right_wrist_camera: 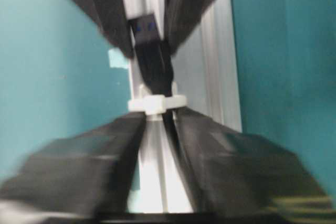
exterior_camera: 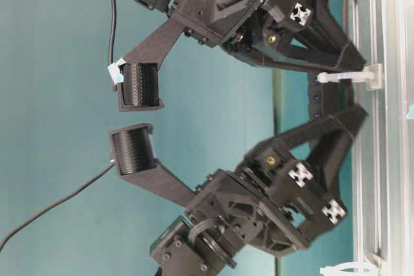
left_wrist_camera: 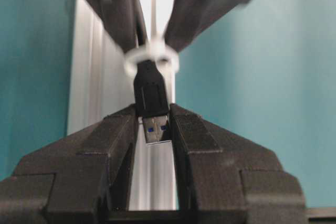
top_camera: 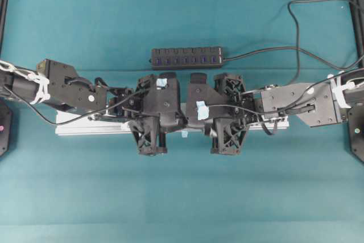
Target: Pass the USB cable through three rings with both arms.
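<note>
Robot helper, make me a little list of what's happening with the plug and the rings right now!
USB plug: poking through a white ring, over the silver rail
Left gripper: closed on the plug
Right gripper: behind that ring, around the cord; grip unclear
Rings seen: three along the rail in the table-level view
Also there: black USB hub on the teal table
</note>
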Controlling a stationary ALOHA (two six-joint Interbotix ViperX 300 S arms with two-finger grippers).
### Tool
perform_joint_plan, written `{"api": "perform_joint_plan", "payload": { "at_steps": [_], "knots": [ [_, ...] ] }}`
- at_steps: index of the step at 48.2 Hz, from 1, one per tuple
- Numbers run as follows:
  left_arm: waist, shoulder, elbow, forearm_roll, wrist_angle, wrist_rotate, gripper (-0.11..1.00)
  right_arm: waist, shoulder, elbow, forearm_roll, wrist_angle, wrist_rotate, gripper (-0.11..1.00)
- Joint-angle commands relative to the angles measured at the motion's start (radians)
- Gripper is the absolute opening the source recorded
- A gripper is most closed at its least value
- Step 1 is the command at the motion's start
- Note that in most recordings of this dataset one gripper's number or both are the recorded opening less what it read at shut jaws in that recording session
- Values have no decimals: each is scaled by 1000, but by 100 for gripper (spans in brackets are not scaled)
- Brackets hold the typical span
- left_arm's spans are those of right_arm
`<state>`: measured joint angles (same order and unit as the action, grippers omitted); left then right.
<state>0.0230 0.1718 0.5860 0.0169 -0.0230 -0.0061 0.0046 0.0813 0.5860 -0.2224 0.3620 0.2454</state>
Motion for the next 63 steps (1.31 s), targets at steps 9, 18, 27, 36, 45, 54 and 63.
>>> {"api": "perform_joint_plan", "payload": {
  "at_steps": [9, 18, 27, 36, 45, 54, 63],
  "knots": [
    [-14, -35, -2, 3, 28, 2, 24, 3, -49, -8, -6, 8, 8, 73],
    [-14, -55, 2, 3, 60, 3, 24, -8, -74, -8, -8, -2, 6, 78],
    [-14, -107, 34, 2, 81, 3, 24, -9, -74, -11, -9, -25, 2, 78],
    [-14, -169, 72, 2, 110, 0, 24, -9, -69, -17, -9, -60, 3, 77],
    [-12, -209, 84, 3, 124, 3, 24, -9, -54, -44, -9, -71, 2, 77],
    [-12, -218, 87, 2, 137, 5, 24, -9, -32, -77, -9, -74, -2, 77],
    [-17, -219, 89, 3, 138, 3, 24, -9, 8, -112, -9, -69, -8, 77]
  ]
}}
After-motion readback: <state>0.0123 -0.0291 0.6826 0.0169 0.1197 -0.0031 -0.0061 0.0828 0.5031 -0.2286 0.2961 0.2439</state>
